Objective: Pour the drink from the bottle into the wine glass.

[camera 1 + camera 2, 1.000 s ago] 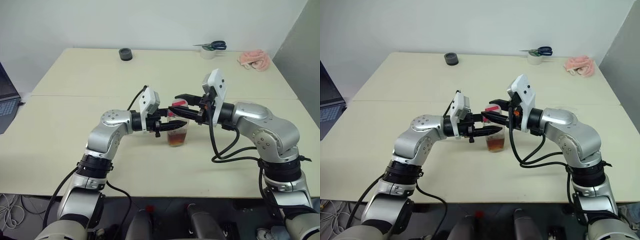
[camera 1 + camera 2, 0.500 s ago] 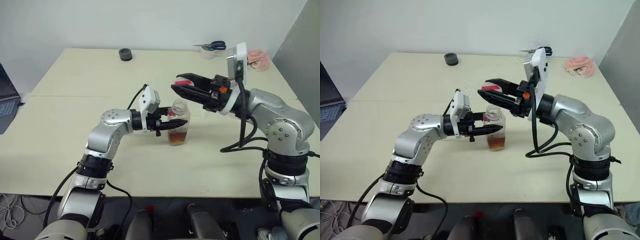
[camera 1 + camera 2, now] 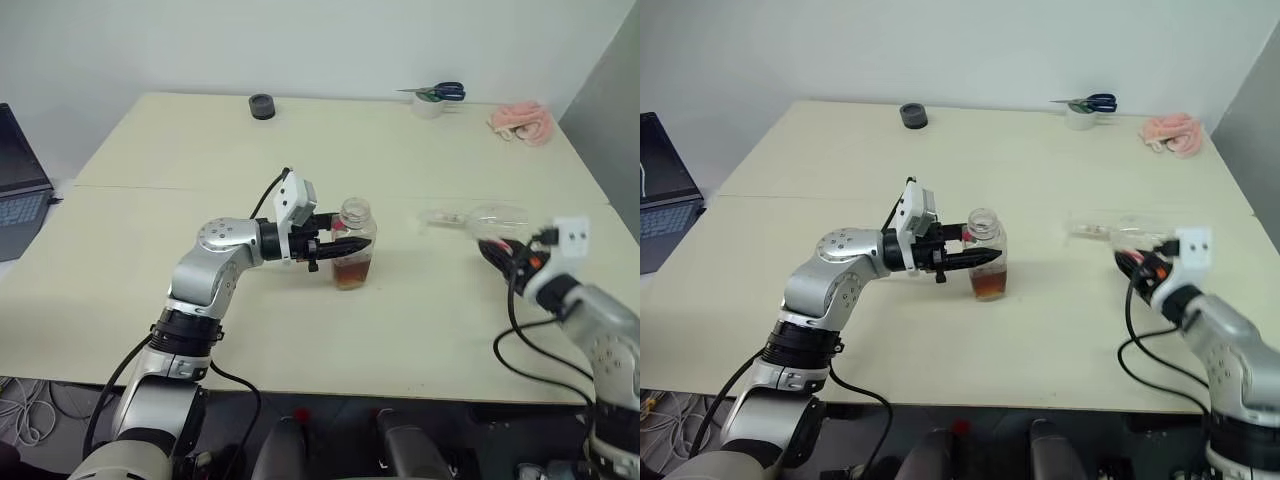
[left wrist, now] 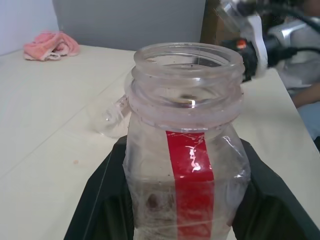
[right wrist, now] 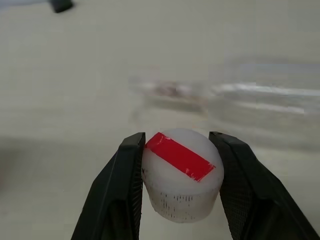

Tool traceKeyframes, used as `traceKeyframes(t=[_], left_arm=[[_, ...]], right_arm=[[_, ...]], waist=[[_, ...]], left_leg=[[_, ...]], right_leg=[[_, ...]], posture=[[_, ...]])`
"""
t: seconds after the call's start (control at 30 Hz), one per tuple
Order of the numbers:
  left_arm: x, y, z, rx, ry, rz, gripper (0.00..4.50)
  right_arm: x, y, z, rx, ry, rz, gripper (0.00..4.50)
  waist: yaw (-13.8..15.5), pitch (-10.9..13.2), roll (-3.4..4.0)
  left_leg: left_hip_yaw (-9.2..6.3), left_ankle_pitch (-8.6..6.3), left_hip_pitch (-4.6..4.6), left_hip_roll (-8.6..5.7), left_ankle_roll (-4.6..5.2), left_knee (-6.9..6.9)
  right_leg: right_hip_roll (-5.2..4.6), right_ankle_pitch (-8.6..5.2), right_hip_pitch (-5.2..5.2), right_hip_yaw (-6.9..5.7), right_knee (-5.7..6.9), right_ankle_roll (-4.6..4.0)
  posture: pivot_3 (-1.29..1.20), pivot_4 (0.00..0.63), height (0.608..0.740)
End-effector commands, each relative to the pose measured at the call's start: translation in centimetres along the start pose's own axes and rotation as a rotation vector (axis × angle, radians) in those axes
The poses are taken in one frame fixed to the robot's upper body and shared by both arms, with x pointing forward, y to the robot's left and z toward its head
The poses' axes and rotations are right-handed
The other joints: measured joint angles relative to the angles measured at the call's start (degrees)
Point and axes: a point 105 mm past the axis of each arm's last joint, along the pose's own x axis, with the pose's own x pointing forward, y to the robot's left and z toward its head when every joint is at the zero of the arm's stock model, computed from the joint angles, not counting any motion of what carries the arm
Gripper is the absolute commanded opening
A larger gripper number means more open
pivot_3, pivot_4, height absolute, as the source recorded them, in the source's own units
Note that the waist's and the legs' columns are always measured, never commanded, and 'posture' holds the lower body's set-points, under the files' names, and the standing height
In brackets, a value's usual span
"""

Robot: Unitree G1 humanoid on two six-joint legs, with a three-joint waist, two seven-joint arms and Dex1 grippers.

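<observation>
Now left claw clamped on bottle, uncapped, light and squeezable, drink low. Right claw pinches cap. Glass lies just beyond it: fragile, slick, take by stem.

The wine glass is blurred, lying on its side at the right of the table. The bottle is cut off at its base in the left wrist view. The laptop, far left, is cut off.
</observation>
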Motion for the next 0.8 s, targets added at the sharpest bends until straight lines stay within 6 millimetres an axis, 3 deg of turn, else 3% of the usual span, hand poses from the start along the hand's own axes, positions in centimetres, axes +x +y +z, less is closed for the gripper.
traceKeyframes(t=[0.03, 0.07, 0.33, 0.5, 0.57, 0.67, 0.8], left_arm=[[0.6, -0.4, 2.1, 0.063, -0.055, -0.040, 1.92], [0.7, -0.4, 2.1, 0.063, -0.055, -0.045, 1.92], [1.0, 0.5, 2.0, 0.079, -0.044, -0.025, 1.92], [0.8, 0.7, 2.1, 0.052, -0.077, -0.008, 1.92], [0.6, 1.0, 2.0, 0.052, -0.072, 0.009, 1.92], [-0.1, 2.0, 2.1, 0.046, -0.083, 0.072, 1.92], [-2.6, 5.5, 2.0, 0.041, -0.089, 0.304, 1.92]], right_arm=[[-0.6, 0.3, -1.1, -0.028, 0.001, -0.020, 1.72], [-0.5, 0.1, -1.6, -0.019, 0.001, -0.031, 1.72], [0.5, -1.5, -1.4, -0.077, -0.025, -0.081, 4.49], [0.4, -2.1, -2.1, -0.192, 0.043, -0.117, 4.50], [0.4, -1.9, -1.4, -0.199, 0.020, -0.101, 4.50], [0.5, 1.7, 1.4, -0.261, -0.056, 0.058, 4.50], [0.2, 8.8, 3.6, -0.411, -0.032, 0.403, 4.50]], waist=[[-0.6, 0.0, 0.00], [-0.9, 0.0, 0.00], [-1.4, 0.0, 0.01], [-1.0, 0.0, 0.01], [-1.0, 0.0, 0.01], [-1.2, 0.0, 0.02], [-1.7, 0.0, 0.03]], left_leg=[[0.01, 0.00, 0.05, 0.02, 0.00, 0.01], [0.01, 0.00, 0.09, 0.02, 0.00, 0.02], [0.13, 0.02, 0.44, 0.08, 0.04, -0.05], [0.13, 0.02, 0.39, 0.07, 0.03, -0.03], [0.13, 0.02, 0.40, 0.07, 0.04, -0.02], [0.13, 0.02, 0.42, 0.07, 0.04, -0.01], [0.13, 0.02, 0.44, 0.10, 0.04, -0.01]], right_leg=[[0.04, -0.01, 0.02, 0.03, 0.01, 0.01], [0.05, 0.00, 0.05, 0.03, 0.02, 0.01], [0.14, 0.04, 0.34, 0.15, -0.01, -0.04], [0.13, 0.03, 0.33, 0.15, -0.05, -0.02], [0.13, 0.03, 0.34, 0.16, -0.04, -0.02], [0.13, 0.03, 0.33, 0.17, -0.02, -0.02], [0.16, 0.03, 0.32, 0.19, 0.01, -0.02]], posture=[[0.00, 0.150, 0.740], [0.00, 0.150, 0.740], [0.00, 0.150, 0.740], [0.00, 0.150, 0.740], [0.00, 0.150, 0.740], [0.00, 0.150, 0.740], [0.00, 0.150, 0.740]])
